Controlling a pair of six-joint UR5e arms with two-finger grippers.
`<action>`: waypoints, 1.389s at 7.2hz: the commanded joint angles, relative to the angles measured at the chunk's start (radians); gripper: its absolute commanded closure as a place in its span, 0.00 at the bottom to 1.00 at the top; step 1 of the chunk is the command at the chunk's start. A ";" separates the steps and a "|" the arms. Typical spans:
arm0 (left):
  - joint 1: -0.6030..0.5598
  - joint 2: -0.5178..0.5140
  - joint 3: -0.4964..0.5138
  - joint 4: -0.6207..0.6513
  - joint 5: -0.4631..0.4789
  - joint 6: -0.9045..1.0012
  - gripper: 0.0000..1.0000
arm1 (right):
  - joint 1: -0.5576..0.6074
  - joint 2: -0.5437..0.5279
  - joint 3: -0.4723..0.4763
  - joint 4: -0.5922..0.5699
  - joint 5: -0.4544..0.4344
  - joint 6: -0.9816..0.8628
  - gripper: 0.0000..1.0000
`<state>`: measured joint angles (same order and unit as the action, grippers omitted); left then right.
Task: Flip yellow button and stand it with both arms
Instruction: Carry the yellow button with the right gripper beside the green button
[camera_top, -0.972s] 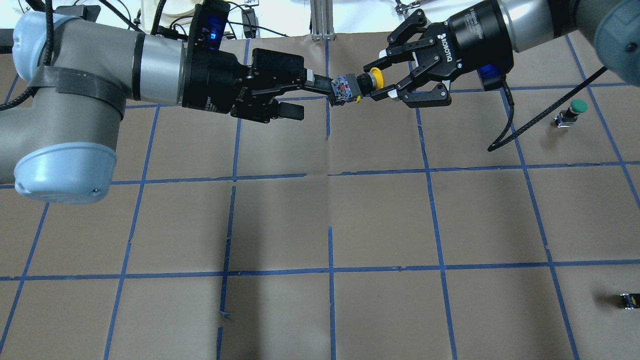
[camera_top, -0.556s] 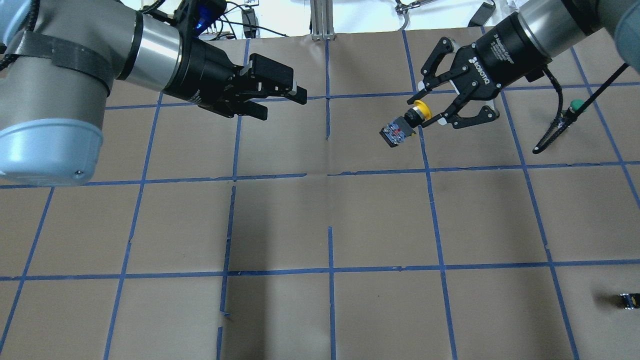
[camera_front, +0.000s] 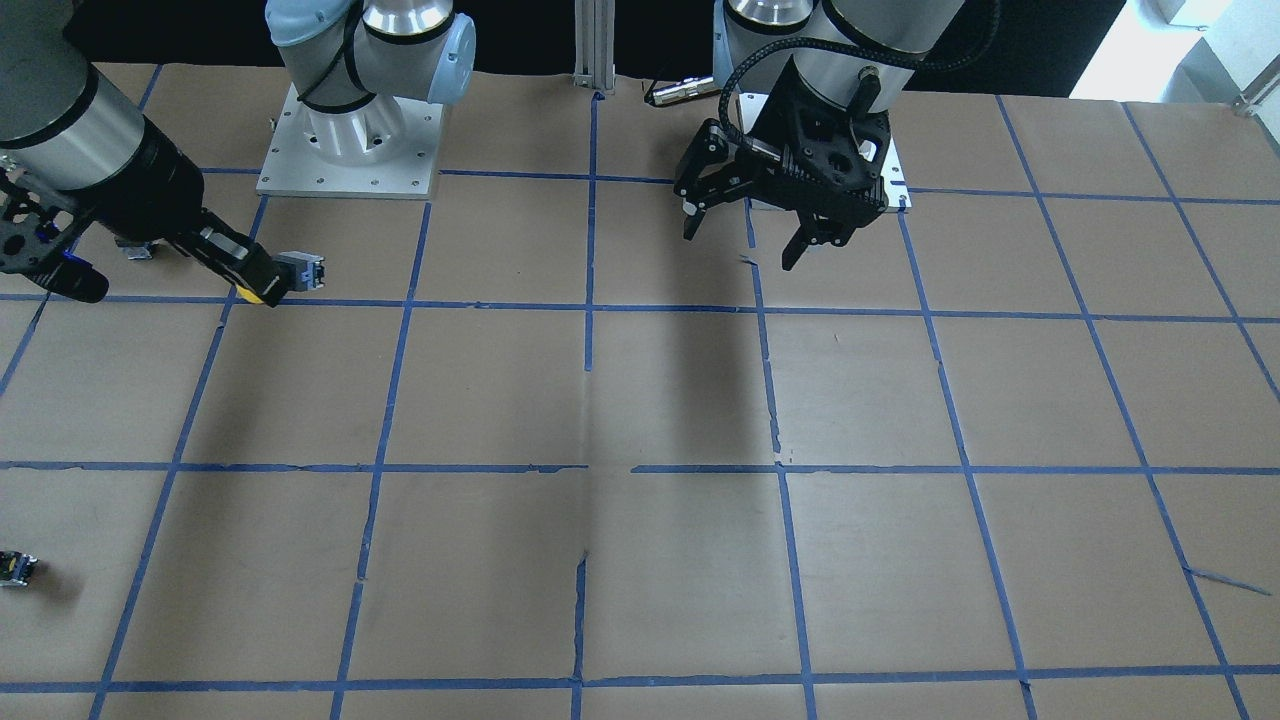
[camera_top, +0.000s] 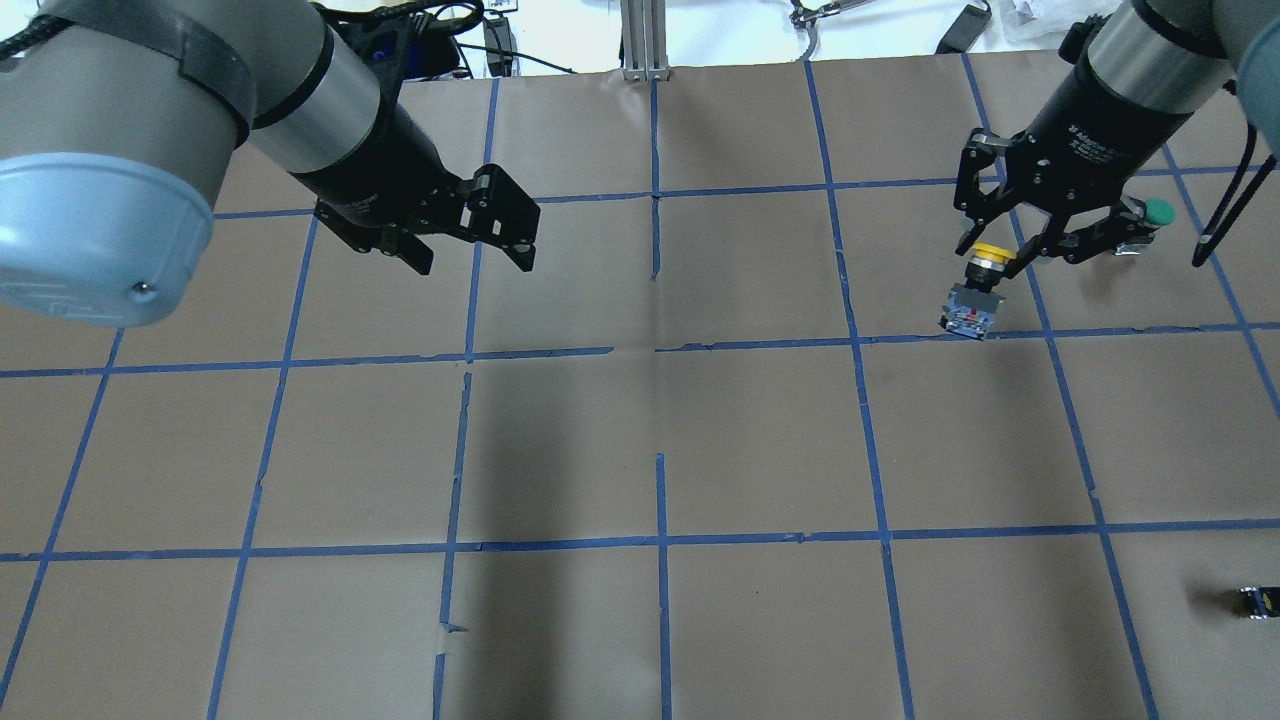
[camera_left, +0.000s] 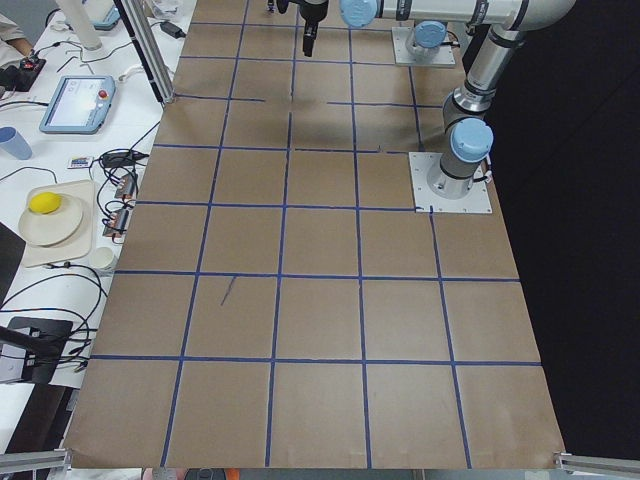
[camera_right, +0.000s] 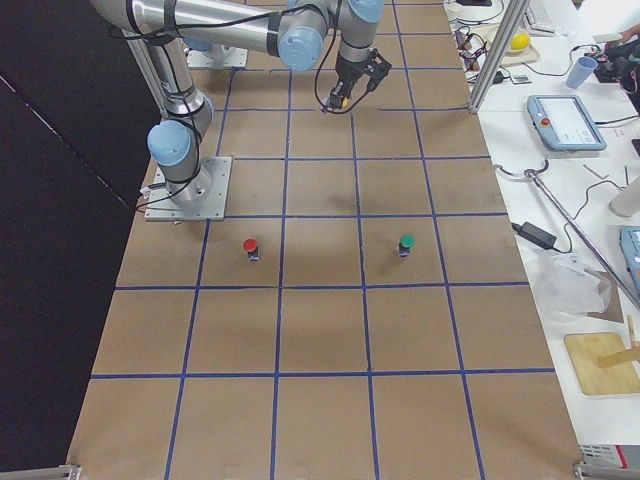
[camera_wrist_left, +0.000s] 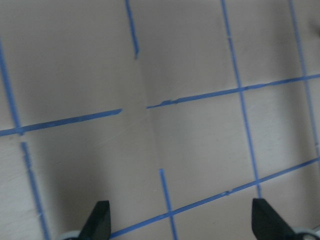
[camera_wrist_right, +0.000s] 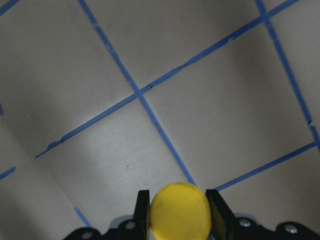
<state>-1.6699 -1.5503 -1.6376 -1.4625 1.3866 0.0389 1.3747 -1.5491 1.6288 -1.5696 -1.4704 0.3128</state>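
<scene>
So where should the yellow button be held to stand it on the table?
Probably the yellow button by its round cap, from above, as the right pincer has it: the blocky body hangs below, its base free to meet the table.

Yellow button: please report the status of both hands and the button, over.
Left hand open, empty. Right hand shut on yellow button, cap up, body down, not yet released. Green button stands apart, not in the way.

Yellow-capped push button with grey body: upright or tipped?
Yellow-capped push button: cap-up but tilted; right gripper shut on its cap, grey body hanging below. Touching the brown table: no.
</scene>
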 joint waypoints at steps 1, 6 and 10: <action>-0.002 -0.005 0.012 -0.027 0.095 -0.028 0.00 | -0.066 0.000 0.058 -0.163 -0.123 -0.091 0.94; -0.002 -0.005 0.013 -0.021 0.150 -0.051 0.00 | -0.232 -0.011 0.305 -0.677 -0.131 -0.400 0.90; -0.002 -0.004 0.013 -0.036 0.152 -0.051 0.00 | -0.302 0.076 0.436 -1.113 -0.173 -0.506 0.90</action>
<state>-1.6720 -1.5536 -1.6249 -1.4930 1.5384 -0.0122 1.0846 -1.5116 2.0417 -2.5593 -1.6401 -0.1737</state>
